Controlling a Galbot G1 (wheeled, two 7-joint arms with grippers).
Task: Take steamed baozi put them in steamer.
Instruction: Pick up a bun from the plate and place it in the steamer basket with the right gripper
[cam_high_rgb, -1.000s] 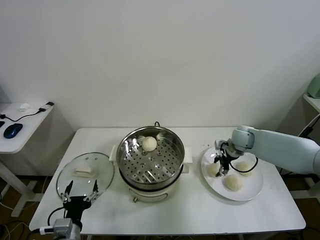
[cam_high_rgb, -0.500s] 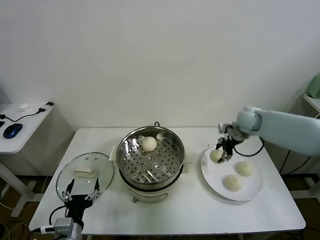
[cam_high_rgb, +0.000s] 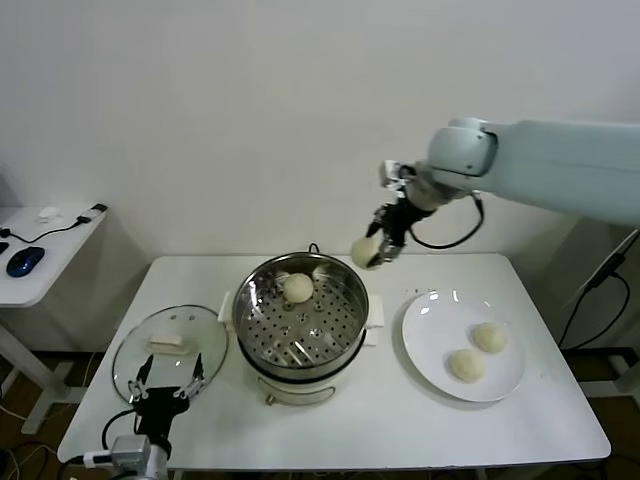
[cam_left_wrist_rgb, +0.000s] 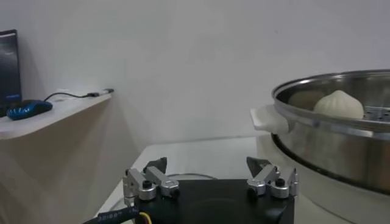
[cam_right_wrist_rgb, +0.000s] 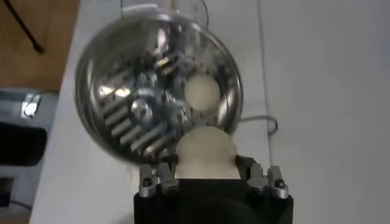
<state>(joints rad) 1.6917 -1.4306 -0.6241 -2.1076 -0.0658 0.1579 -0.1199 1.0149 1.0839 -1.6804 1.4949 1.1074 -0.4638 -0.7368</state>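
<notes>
Overhead, right arm reaches level from the right, its right gripper (cam_high_rgb: 372, 250) clamped on a baozi (cam_high_rgb: 363, 252) above the steamer's (cam_high_rgb: 300, 318) far-right rim. One bun (cam_high_rgb: 298, 288) sits on the tray's far side; the near side is bare. Two buns (cam_high_rgb: 478, 351) lie on the plate (cam_high_rgb: 430, 330). Left gripper (cam_high_rgb: 166, 385) waits spread by the lid (cam_high_rgb: 170, 345). Right wrist view shows the held bun (cam_right_wrist_rgb: 205, 152) between the jaws.

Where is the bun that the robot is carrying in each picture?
Head view: the carried baozi is in the right gripper, in the air above the steamer's far right rim.
Left wrist view: not in it.
Right wrist view: the bun sits between the fingers, low centre.
Shared landmark: the baozi already in the steamer.
</notes>
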